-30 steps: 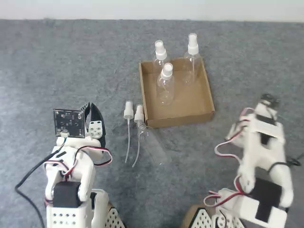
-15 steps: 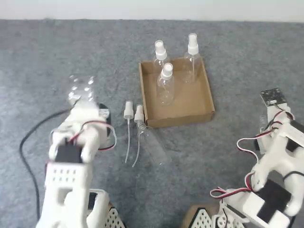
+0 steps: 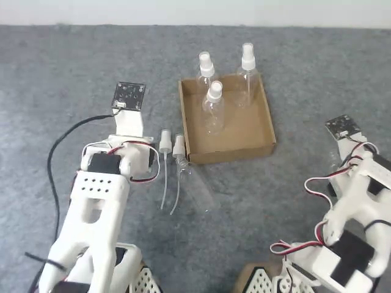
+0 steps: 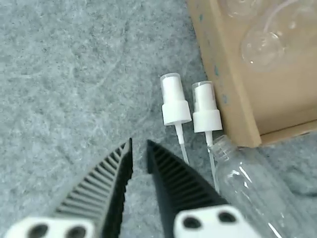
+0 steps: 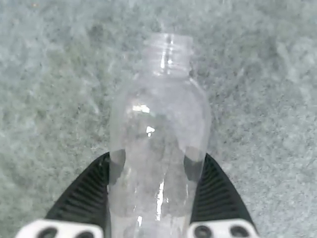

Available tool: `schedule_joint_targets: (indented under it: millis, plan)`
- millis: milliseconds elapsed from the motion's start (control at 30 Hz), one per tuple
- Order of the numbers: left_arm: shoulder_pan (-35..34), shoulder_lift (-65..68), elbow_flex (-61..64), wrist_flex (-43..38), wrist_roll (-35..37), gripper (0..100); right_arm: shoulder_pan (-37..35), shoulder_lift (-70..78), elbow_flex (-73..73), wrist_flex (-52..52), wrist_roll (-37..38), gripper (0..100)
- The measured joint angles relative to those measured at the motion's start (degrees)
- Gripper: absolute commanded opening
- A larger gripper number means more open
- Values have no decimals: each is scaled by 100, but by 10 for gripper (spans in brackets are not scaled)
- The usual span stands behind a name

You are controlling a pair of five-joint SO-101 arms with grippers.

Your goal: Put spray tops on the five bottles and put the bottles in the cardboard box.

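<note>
The counter [image 3: 55, 67] has a grey, fuzzy cover, like a rug. It looks soft and speckled, with light and dark bits mixed together. The grey cover lies under the left hand [image 4: 138, 145]. It spreads out in front of that hand and to both sides of it. The cover looks the same under the right hand [image 5: 156, 161] and ahead of it, with small fluffy tufts. Far past both hands, at the back edge of the counter, there is a pale strip [image 3: 195, 11], almost white. It runs across from one side to the other. The line where the grey meets it is straight.
</note>
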Motion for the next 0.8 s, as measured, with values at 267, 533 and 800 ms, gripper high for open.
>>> schedule_joint_targets:
  millis: [267, 533, 800]
  plan:
    - [18, 0, -686, 413, -193, 99, 0, 0, 0, 0, 9, 13]
    - [9, 563, -1345, 782, -563, 173, 0, 0, 0, 0, 9, 14]
    - [18, 2971, -2620, 624, -501, 174, 18, 0, 0, 0, -607, 14]
